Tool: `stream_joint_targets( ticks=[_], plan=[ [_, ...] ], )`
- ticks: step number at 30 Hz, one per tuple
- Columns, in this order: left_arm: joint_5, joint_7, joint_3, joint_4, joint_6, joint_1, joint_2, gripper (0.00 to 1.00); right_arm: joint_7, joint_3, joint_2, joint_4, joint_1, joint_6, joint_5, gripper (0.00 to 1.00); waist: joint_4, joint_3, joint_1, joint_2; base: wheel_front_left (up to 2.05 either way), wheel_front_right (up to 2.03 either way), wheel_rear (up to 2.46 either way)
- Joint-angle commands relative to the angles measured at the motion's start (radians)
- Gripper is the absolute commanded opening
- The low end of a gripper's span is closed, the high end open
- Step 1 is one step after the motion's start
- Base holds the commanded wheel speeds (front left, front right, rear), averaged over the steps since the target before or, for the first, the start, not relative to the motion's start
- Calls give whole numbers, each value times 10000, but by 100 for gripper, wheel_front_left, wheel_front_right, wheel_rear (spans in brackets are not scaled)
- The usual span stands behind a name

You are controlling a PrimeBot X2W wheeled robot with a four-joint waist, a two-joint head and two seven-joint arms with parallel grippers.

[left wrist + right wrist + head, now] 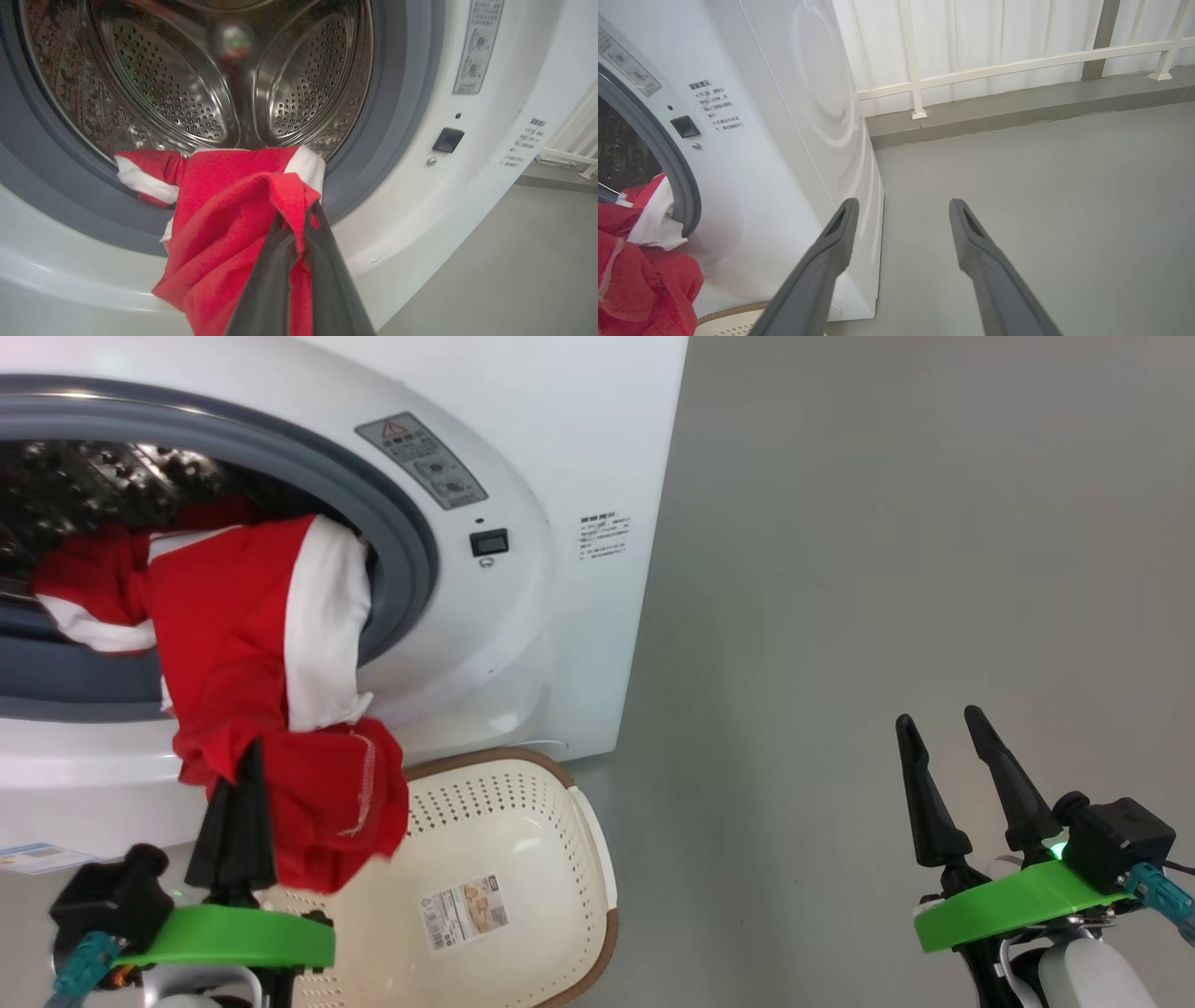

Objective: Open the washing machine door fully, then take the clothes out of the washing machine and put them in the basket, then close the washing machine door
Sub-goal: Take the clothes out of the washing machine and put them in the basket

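Left pincer [250, 751] is clamped on the clothes [233, 644], half out of the washing machine [523, 644] at its 11 o'clock. Best drag them fully clear, then drop into the basket [509, 807] at 4 o'clock.

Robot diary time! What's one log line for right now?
step: unloading | left gripper: shut on clothes | right gripper: open, empty | clothes: hanging out of washing machine, above basket
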Motion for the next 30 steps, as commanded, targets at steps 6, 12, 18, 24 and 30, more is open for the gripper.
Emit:
stream_joint_targets(
  ticks=[6,12,18,24,30],
  plan=[
    [95,-49,205,2104,-257,-551,174,0,-65,252,-32,-303,-490,63,81,100,-331,639,0,0,0,0,0],
    [528,-49,507,3483,-361,-1412,186,1,-65,262,15,-374,-673,63,98,100,-557,1157,0,0,0,0,0],
    [973,-49,679,4680,-401,-2341,345,2,-65,308,78,-397,-935,63,195,100,-872,1759,0,0,0,0,0],
    [1114,-49,661,5542,-411,-3133,591,17,-65,298,114,-437,-1188,63,255,100,-1041,2230,0,0,0,0,0],
    [1152,-49,692,5863,-412,-3524,649,45,-65,229,127,-449,-1285,63,284,100,-1023,2387,0,0,0,0,0]
  ],
)
